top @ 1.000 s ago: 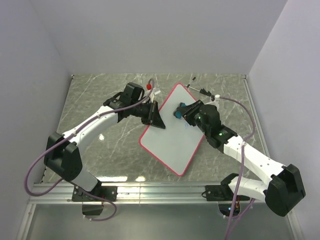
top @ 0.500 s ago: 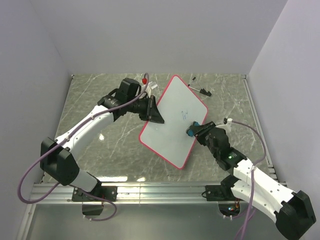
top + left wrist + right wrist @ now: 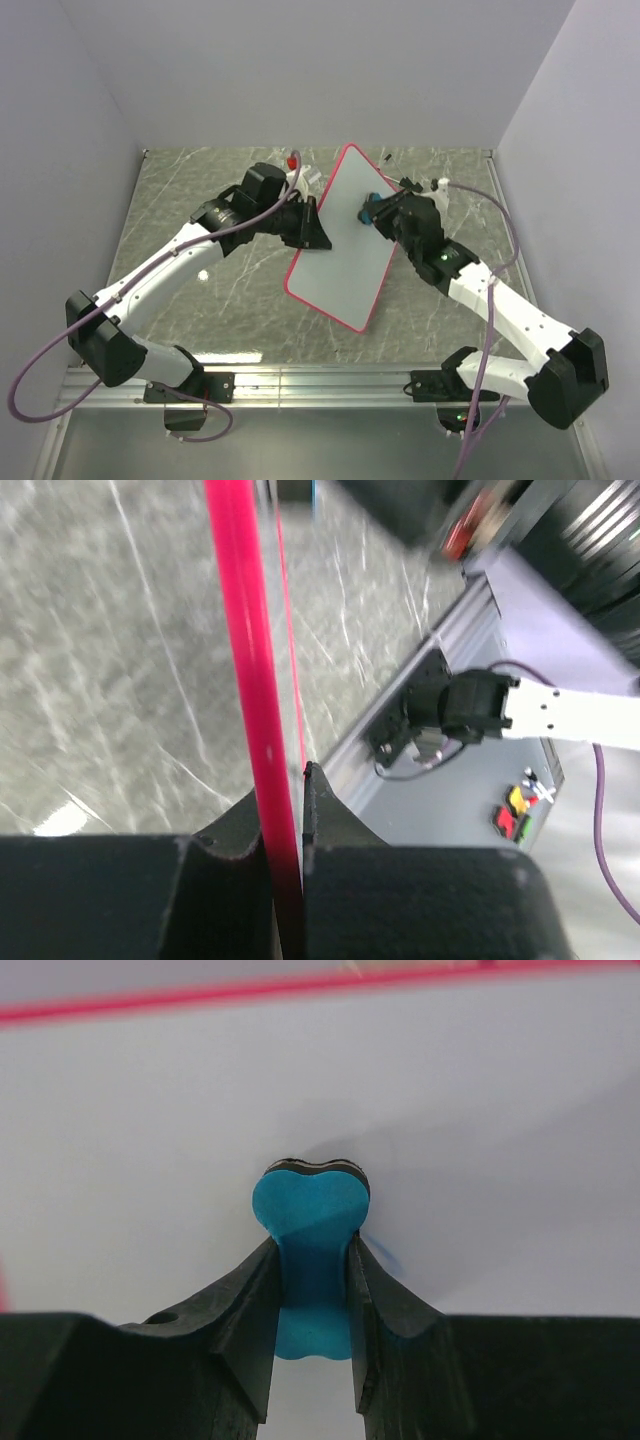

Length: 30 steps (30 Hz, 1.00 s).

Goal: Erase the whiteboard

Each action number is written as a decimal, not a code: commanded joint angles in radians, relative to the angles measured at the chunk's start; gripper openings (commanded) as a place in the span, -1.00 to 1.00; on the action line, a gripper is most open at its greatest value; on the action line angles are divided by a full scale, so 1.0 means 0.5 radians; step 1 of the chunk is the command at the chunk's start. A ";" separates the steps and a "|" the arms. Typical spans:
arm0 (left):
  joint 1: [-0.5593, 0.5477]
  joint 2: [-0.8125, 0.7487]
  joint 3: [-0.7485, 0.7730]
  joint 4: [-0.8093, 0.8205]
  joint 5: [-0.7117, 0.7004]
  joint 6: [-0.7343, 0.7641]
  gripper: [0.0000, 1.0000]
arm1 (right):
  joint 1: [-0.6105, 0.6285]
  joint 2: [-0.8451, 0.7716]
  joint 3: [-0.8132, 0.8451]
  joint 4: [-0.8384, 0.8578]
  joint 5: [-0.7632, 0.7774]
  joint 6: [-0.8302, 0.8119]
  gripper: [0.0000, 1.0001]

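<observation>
A black marker pen (image 3: 405,183) lies near the far edge, just behind the right gripper (image 3: 368,212), which pinches a blue heart-tipped eraser (image 3: 308,1250) against the white, red-framed whiteboard (image 3: 340,255). The board is held tilted mid-table above the grey marble tabletop (image 3: 200,200), its left rim clamped in the left gripper (image 3: 312,232). Bare marble runs toward the left edge.

we see the whiteboard (image 3: 340,260) tilted up mid-table, a wall between left and right. the left gripper (image 3: 312,232) clamps its left rim and the right gripper (image 3: 368,212) presses a blue eraser (image 3: 308,1210) to its face, crowding both sides. a marker (image 3: 404,183) lies by its far corner. we find room over the table (image 3: 180,200) at left and near the board.
</observation>
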 commanded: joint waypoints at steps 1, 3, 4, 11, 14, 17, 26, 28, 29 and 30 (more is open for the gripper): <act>-0.310 -0.151 0.132 0.375 0.859 -0.048 -0.99 | 0.051 0.183 0.257 0.108 -0.089 -0.024 -1.00; -0.347 -0.166 0.104 0.402 0.859 -0.051 -0.99 | 0.063 0.236 0.377 0.105 -0.098 -0.033 -1.00; -0.350 -0.175 0.080 0.402 0.826 -0.048 -0.99 | 0.072 0.276 0.408 0.090 -0.098 -0.042 -1.00; -0.350 -0.203 0.229 0.274 0.767 0.056 -1.00 | 0.094 0.221 0.246 0.068 -0.062 -0.012 -1.00; -0.329 -0.175 0.358 0.139 0.767 0.126 -1.00 | 0.094 0.074 -0.005 0.072 -0.016 0.025 -1.00; -0.311 -0.172 0.450 0.132 0.813 0.099 -0.99 | 0.094 -0.079 -0.232 0.044 0.021 0.062 -1.00; -0.255 -0.172 0.512 0.224 0.896 0.022 -1.00 | 0.134 -0.353 -0.638 -0.014 0.012 0.184 -1.00; -0.255 -0.169 0.487 0.255 0.893 0.007 -0.99 | 0.170 -0.380 -0.668 -0.045 0.030 0.227 -1.00; -0.255 -0.166 0.484 0.285 0.878 -0.005 -0.99 | 0.216 -0.387 -0.672 -0.051 0.043 0.237 -1.00; -0.252 -0.166 0.484 0.295 0.874 -0.011 -0.99 | 0.241 -0.399 -0.675 -0.066 0.058 0.243 -1.00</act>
